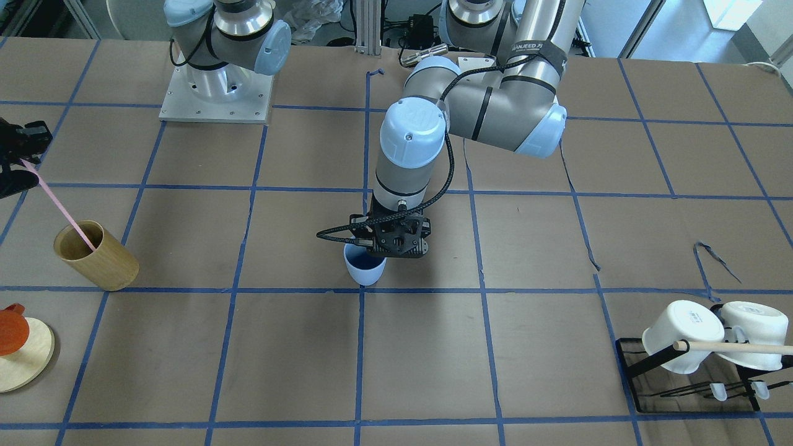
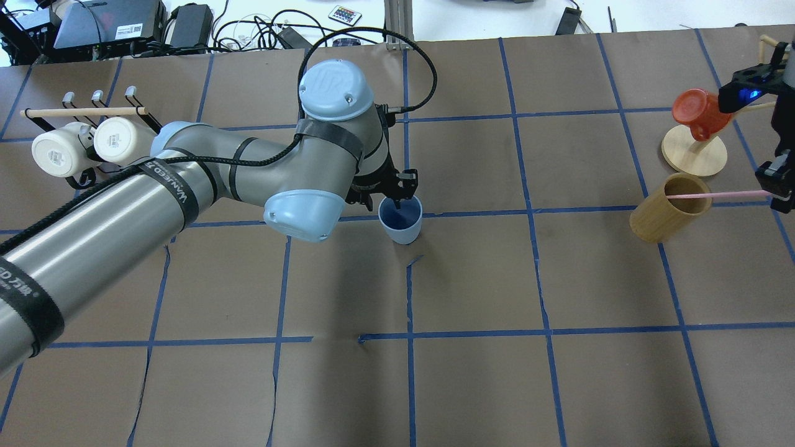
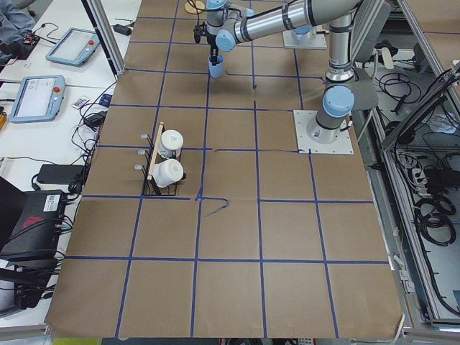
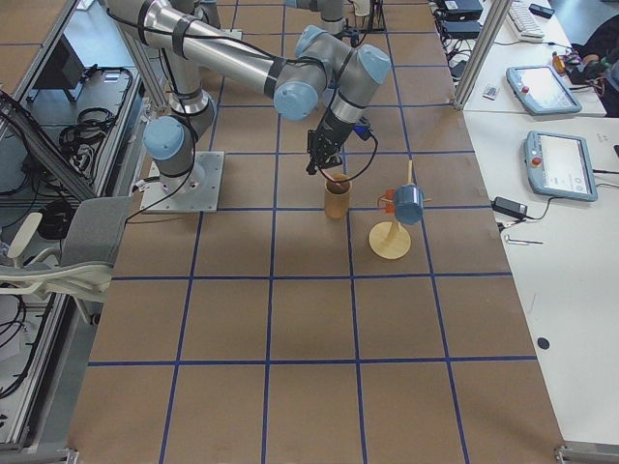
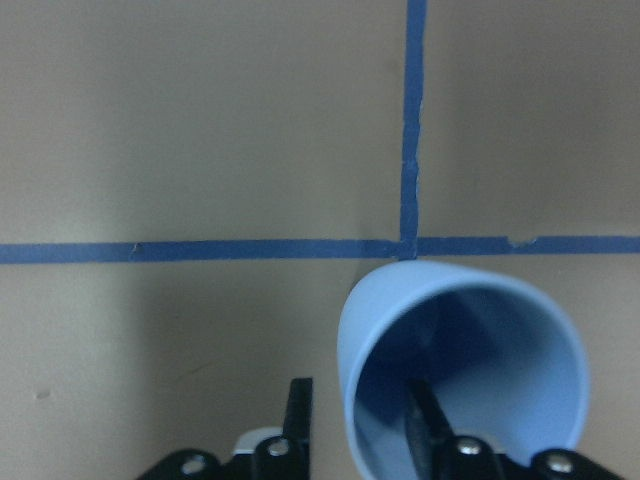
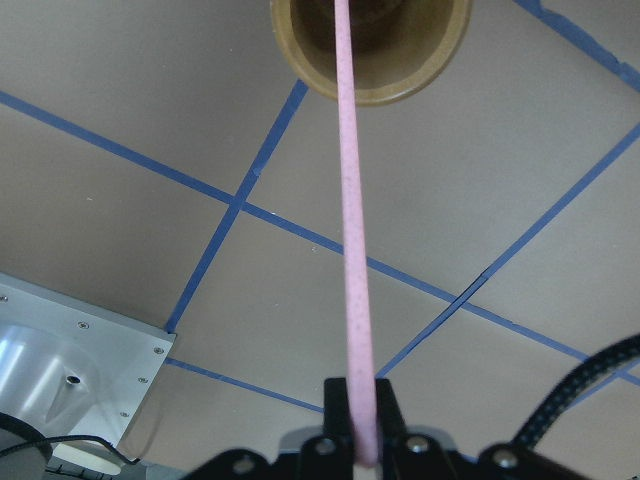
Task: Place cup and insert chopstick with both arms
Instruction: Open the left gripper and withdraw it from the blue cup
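The light-blue cup (image 1: 365,267) stands upright on the table near the middle; it also shows in the overhead view (image 2: 401,222) and the left wrist view (image 5: 470,360). My left gripper (image 5: 360,405) is open and straddles the cup's rim, one finger inside and one outside, both clear of the wall. My right gripper (image 6: 362,445) is shut on the pink chopstick (image 6: 350,200) at the table's right end (image 2: 776,186). The chopstick (image 2: 714,195) slants down with its far end inside the tan wooden holder (image 2: 661,220).
A black rack (image 1: 687,378) with two white mugs and a beige rod sits on my left side. An orange mug hangs on a round wooden stand (image 2: 694,152) just beyond the tan holder (image 1: 102,260). Blue tape lines grid the brown table.
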`<act>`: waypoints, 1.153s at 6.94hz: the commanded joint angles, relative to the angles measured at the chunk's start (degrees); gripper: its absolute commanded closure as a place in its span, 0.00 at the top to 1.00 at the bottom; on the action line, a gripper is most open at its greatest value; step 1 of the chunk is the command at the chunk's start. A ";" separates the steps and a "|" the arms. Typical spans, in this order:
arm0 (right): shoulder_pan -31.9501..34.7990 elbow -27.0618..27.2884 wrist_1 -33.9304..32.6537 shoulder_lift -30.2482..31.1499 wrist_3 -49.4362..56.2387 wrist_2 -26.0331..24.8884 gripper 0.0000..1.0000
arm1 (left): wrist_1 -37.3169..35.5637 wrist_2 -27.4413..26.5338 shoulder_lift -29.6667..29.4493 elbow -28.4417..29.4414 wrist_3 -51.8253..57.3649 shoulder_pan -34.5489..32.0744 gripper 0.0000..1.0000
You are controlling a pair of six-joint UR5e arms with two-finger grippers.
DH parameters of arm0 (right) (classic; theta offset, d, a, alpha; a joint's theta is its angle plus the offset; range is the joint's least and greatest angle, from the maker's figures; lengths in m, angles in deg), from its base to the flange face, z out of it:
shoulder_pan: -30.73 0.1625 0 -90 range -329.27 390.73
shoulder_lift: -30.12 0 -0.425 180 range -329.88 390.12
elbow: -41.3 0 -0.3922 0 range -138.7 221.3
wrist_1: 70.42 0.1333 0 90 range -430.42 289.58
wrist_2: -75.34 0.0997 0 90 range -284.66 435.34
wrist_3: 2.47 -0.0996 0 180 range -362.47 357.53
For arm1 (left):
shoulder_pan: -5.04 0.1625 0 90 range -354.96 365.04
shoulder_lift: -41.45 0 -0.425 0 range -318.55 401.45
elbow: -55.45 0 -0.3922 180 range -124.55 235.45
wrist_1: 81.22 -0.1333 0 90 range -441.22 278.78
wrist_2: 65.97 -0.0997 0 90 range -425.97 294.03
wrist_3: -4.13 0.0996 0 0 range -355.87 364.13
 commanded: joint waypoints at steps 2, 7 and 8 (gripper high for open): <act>-0.16 -3.05 7.30 0.49 -0.19 -0.51 0.06 | 4.47 -0.36 6.66 3.71 3.20 5.69 1.00; 0.18 -12.97 17.06 1.11 -0.71 -0.26 0.04 | 25.54 -5.35 20.46 6.00 21.33 19.61 1.00; 1.06 -13.51 17.76 1.20 -2.37 2.10 0.03 | 25.92 -4.85 20.66 6.00 20.81 19.18 1.00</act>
